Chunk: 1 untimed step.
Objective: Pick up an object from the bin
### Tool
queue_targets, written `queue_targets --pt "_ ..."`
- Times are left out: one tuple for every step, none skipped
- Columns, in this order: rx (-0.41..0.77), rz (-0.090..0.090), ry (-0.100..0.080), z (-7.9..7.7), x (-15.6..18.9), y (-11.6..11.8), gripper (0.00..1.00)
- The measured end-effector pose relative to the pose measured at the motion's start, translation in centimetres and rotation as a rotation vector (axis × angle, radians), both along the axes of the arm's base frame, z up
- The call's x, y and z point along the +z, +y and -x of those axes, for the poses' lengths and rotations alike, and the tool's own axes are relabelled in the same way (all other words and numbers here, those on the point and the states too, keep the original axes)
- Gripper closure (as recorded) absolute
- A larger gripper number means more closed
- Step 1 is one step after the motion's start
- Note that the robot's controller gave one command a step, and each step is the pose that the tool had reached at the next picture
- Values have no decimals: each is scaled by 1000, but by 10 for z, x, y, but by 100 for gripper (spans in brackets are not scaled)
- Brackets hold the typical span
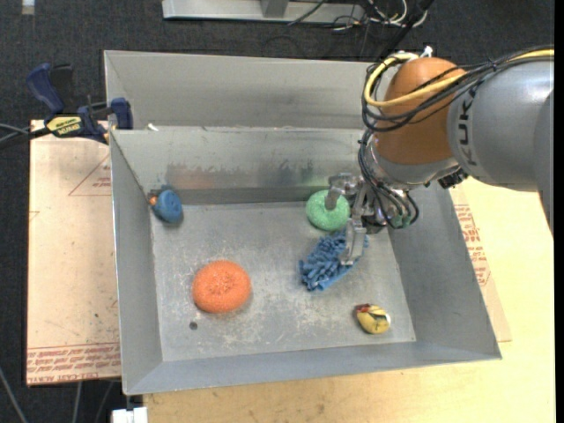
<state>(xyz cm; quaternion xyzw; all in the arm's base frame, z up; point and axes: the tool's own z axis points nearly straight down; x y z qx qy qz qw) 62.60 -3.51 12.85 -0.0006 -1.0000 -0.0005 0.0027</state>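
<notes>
My gripper (347, 226) hangs low in the right half of the bin, between two things. A green ball (321, 214) lies just left of it near the back wall, and one fingertip (335, 201) stands over the ball's right side. A blue crumpled, knobbly toy (322, 266) lies just below, and the other fingertip (358, 247) reaches down to its upper right end. The fingers stand apart, open, with nothing held between them.
An orange textured ball (221, 286) lies at the front left of the bin floor. A small blue thing with an orange spot (166, 206) sits in the back left corner. A small yellow and dark red thing (373, 319) lies at the front right.
</notes>
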Motion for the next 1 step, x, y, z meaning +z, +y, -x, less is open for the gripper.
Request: queue_targets --pt "1 0 -7 -2 5 0 0"
